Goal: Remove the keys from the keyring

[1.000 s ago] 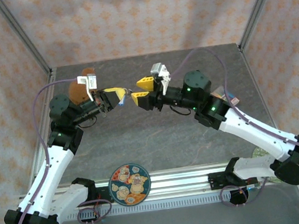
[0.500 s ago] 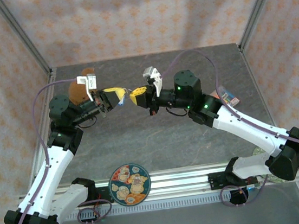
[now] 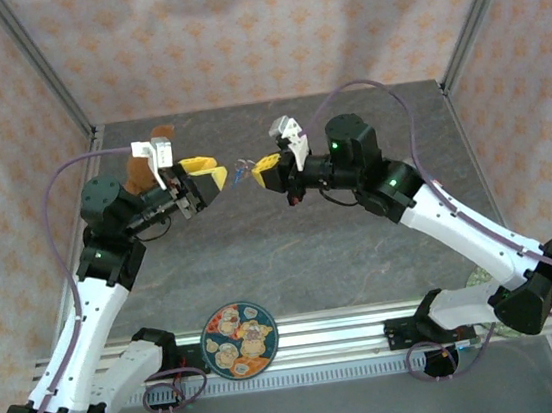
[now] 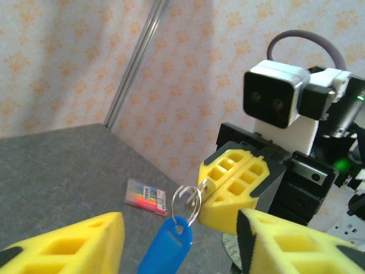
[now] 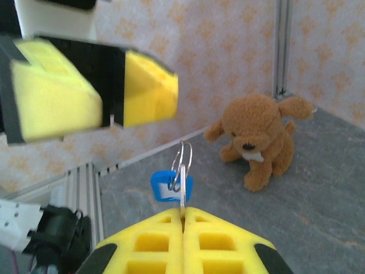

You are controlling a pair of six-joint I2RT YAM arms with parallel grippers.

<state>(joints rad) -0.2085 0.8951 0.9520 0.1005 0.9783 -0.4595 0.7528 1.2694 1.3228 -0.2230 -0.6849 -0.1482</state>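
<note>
Right gripper [image 3: 263, 168] is pressed together on a thin silvery key [image 5: 182, 201], held in the air above the table [image 3: 292, 255]; the keyring [image 5: 183, 158] and its blue tag [image 5: 169, 186] stick out past the pads; left gripper [image 3: 207, 172] stands spread just beside them, apart from the tag; a plush dog [image 5: 259, 140] sits near the back-left corner.

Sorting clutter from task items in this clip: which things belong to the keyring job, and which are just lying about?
Job: keyring, blue tag, key, right gripper with jaws shut on key, left gripper with jaws open.
Lying about: plush dog, patterned plate, pack of coloured markers.
</note>
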